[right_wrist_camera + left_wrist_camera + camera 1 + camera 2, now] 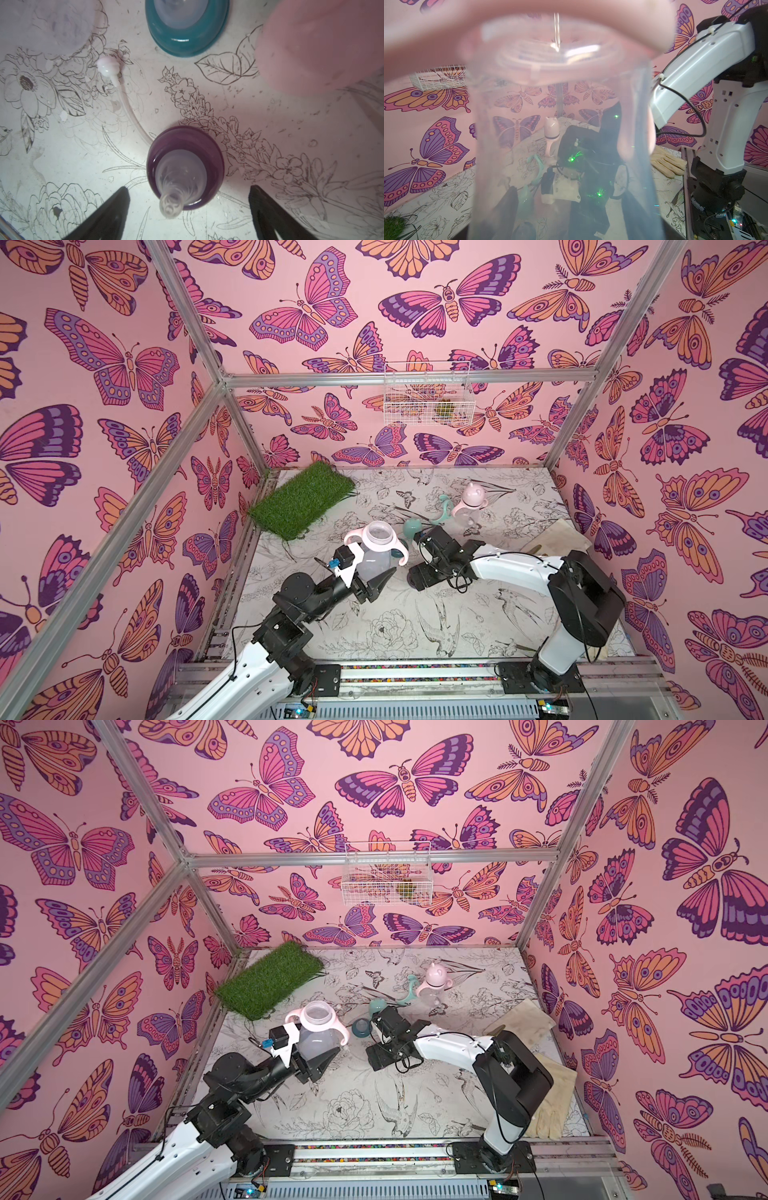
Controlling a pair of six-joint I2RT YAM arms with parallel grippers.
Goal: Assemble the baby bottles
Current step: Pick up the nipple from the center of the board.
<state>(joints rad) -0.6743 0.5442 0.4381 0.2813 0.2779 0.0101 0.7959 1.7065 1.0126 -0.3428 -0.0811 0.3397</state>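
The left fingers point(383, 577) are closed on the sides of one clear, open-topped bottle point(376, 560), which stands upright between them. It wears a pink two-handled ring point(353, 536) at its neck. Its base is clear of the tabletop point(374, 639).

The right fingers point(108, 214) point down at the tabletop, spread wide and holding nothing. One purple collar point(187, 135) with a clear nipple stands between them, touching neither. A thin straw with a white ball end point(108, 66) curves away from it, past the fingertips. One teal collar point(187, 41), also with a nipple, sits farther out, in line with the gap.

Just beyond the right fingers lies one teal domed cap point(412, 528), then one teal two-handled ring point(444, 508). Well beyond them a second bottle point(467, 526) stands upright with a pink eared cap point(473, 493) and its own pink ring.

Counted: two bottles, two collars, three rings, two caps. A pale blurred shape point(62, 27) beside the straw's ball is too unclear to name.
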